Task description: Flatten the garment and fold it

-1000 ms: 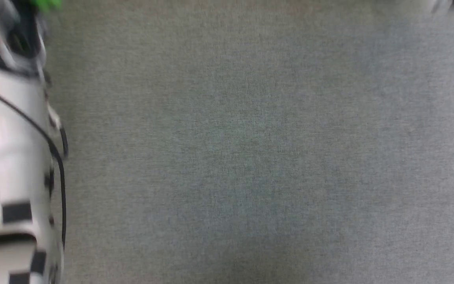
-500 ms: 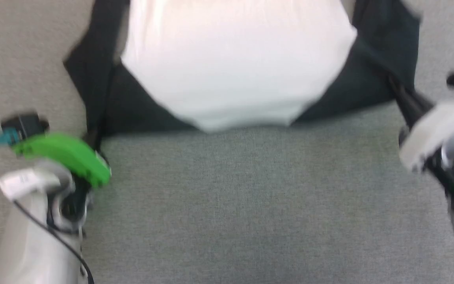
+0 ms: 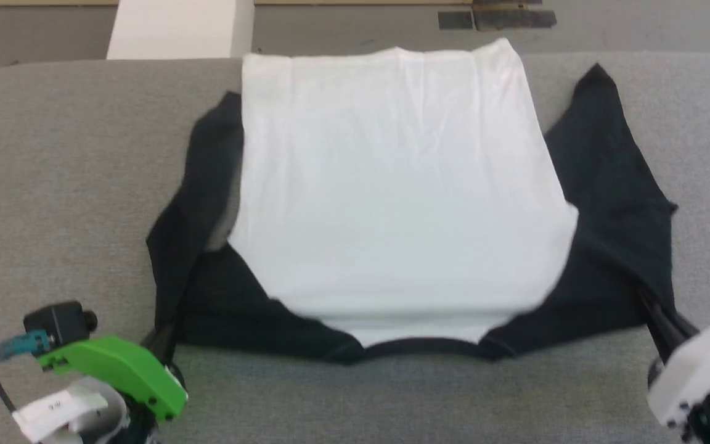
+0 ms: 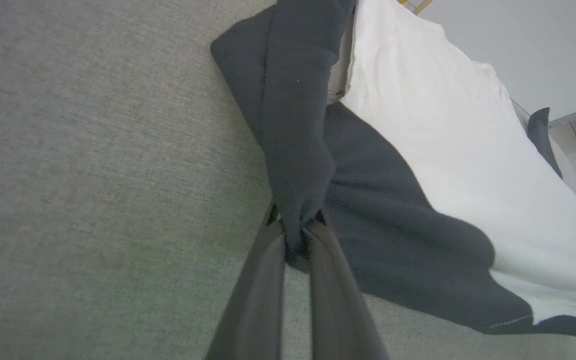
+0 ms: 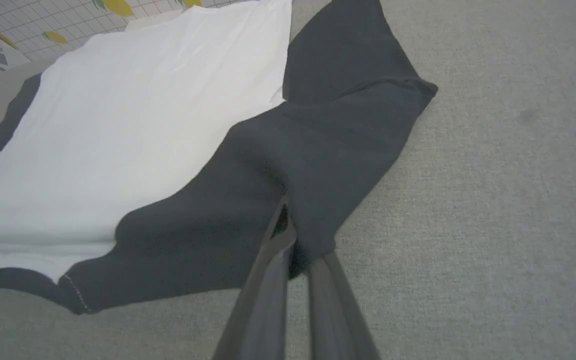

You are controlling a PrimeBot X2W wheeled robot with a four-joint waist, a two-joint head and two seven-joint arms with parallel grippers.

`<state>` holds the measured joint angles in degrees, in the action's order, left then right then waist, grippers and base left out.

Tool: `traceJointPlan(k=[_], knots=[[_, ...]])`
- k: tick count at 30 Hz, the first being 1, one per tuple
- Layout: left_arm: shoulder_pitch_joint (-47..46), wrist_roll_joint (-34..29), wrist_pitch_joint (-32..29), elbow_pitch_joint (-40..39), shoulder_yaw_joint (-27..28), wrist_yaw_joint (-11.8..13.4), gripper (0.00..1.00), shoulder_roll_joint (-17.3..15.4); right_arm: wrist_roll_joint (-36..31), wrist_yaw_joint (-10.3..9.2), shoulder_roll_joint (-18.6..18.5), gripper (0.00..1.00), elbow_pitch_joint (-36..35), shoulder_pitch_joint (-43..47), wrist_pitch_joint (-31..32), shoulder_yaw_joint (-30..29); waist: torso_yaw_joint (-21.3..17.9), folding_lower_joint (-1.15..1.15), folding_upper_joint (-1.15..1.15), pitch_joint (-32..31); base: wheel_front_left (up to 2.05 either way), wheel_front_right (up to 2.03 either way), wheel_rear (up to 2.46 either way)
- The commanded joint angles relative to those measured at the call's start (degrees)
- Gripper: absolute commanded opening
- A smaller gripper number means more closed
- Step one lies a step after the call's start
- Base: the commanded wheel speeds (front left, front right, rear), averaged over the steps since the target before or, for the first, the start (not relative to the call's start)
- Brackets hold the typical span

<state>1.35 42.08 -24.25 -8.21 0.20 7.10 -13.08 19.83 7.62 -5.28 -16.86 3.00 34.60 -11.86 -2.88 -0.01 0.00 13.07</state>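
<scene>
The garment [image 3: 392,191] lies spread on the grey table, white body up, collar trim at the near edge and hem at the far edge. Its black sleeves are folded alongside the body on both sides. My left gripper [image 3: 161,336] is shut on the near fold of the left black sleeve [image 4: 293,150]; in the left wrist view my left gripper [image 4: 295,235] pinches bunched black cloth. My right gripper [image 3: 654,305] is shut on the near corner of the right black sleeve [image 5: 338,145]; in the right wrist view my right gripper [image 5: 300,245] has cloth draped over its fingertips.
The grey fabric-covered table [image 3: 53,185] extends well to both sides of the shirt and in front of it. Beyond its far edge are the floor and a white block [image 3: 176,28].
The head camera has tilted up from bare table to the whole shirt, so the picture shifted. Both grippers stay shut on the sleeves.
</scene>
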Motion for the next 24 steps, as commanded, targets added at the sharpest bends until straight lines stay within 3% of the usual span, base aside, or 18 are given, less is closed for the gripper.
traceJointPlan(k=[1, 9, 17, 18, 19, 20, 21, 24], knots=[[2.12, -0.11, -0.34, -0.81, 0.49, 1.09, 0.00, -0.69, -1.00, -0.13, 0.52, 0.00, -1.00, 1.99, 1.12, -1.68, 0.55, 0.01, 0.00, -0.73, 0.00, 0.00, 0.00], [8.62, 0.77, -1.79, -0.31, -0.40, 2.13, 0.00, 0.39, -2.38, -0.13, 2.31, 0.00, 3.70, 8.17, 5.62, -4.17, 0.40, 0.01, 0.00, -0.99, 0.00, 0.00, 0.00], [6.53, 0.28, 2.86, 7.78, -2.10, -0.16, 0.00, 2.73, -0.79, -0.13, 2.38, 0.00, 14.85, 6.58, 0.24, -0.67, 0.34, 0.01, 0.00, -0.99, 0.00, 0.00, 0.00], [6.19, 0.19, 3.60, 8.48, -2.17, -0.35, 0.16, 3.05, -0.76, -0.13, 2.39, 0.04, 15.54, 6.37, -0.29, -0.31, 0.30, 0.01, 0.00, -1.06, 0.00, 0.00, 0.00], [5.85, 0.10, 4.19, 9.23, -2.48, -0.69, 0.83, 3.38, -0.91, -0.13, 2.39, 0.43, 15.98, 6.10, -1.15, 0.15, 0.25, 0.01, 0.00, -1.15, 0.00, 0.00, 0.00], [5.64, 0.10, 4.50, 9.76, -2.70, -0.86, 1.00, 3.66, -0.95, -0.13, 2.39, 0.78, 16.17, 5.95, -1.84, 0.41, 0.23, 0.01, 0.00, -1.25, 0.00, 0.00, 0.00], [5.42, 0.15, 4.78, 10.29, -2.96, -1.09, 1.00, 3.96, -0.72, -0.13, 2.39, 1.00, 16.49, 5.88, -2.33, 0.37, 0.22, 0.01, 0.00, -1.43, 0.00, 0.00, 0.00], [5.23, 0.30, 5.38, 11.19, -3.18, -1.30, 1.00, 4.45, -1.47, -0.13, 2.39, 1.00, 16.09, 6.22, -3.79, -0.53, 0.39, 0.01, 0.00, -2.14, 0.00, 0.00, 0.00]])
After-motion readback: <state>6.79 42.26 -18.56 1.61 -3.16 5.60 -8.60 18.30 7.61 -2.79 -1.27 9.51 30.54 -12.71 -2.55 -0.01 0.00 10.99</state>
